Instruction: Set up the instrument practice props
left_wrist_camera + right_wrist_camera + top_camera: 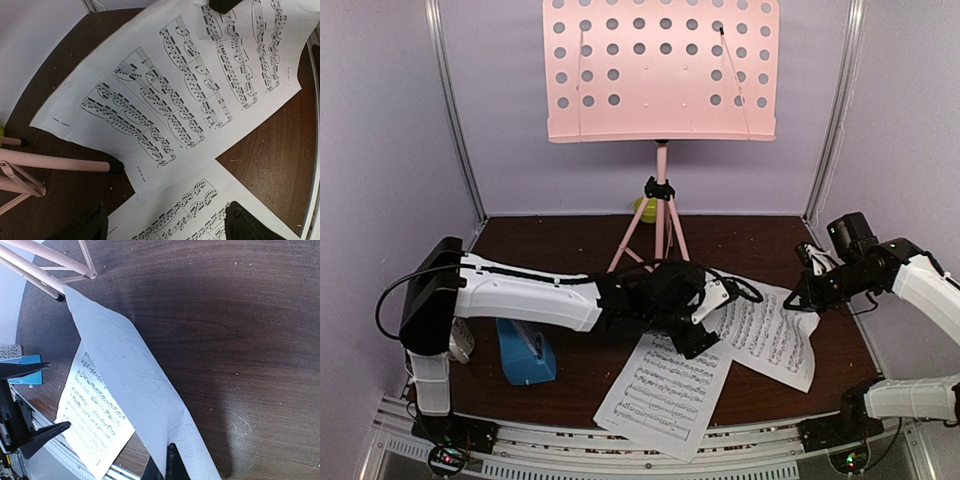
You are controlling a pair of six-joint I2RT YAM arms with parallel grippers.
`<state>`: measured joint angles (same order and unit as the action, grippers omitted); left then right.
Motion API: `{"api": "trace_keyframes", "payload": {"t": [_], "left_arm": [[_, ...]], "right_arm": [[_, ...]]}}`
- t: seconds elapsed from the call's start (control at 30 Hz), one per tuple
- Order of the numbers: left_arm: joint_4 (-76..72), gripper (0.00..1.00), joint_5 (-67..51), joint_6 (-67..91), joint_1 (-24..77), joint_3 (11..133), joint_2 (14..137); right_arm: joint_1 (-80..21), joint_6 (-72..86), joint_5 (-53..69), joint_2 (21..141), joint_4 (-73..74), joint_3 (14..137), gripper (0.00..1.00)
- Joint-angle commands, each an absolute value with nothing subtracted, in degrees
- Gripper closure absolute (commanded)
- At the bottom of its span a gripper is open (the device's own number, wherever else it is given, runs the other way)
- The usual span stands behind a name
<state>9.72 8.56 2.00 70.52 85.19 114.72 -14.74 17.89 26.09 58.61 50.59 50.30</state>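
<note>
The right claw (pixel 808 292) is clenched on the right-hand edge of one music sheet (pixel 775 335), seemingly raised off the dark table (pixel 570 240), the paper spreading leftward beneath the left claw (pixel 708 318), spread wide, with the pink stand (pixel 660 70) behind both.

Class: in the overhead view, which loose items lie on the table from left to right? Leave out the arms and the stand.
white patterned object → blue metronome → yellow-green object behind the stand → nearer sheet-music page → farther sheet-music page
</note>
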Motion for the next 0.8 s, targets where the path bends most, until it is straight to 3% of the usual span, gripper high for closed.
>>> {"api": "trace_keyframes", "payload": {"t": [0.0, 0.53, 0.77], "left_arm": [[6.8, 0.16, 9.2, 2.7, 69.7, 85.1, 111.8], [6.5, 0.11, 9.4, 8.1, 68.4, 79.9, 106.3], [9.9, 0.08, 6.7, 4.2, 68.4, 83.1, 103.3]], "right_arm": [[-14.8, 16.5, 26.0, 56.8, 52.5, 51.5, 1.00], [-14.9, 16.0, 24.0, 53.0, 54.0, 53.0, 1.00], [-15.2, 13.8, 27.2, 50.4, 56.5, 56.3, 1.00]]}}
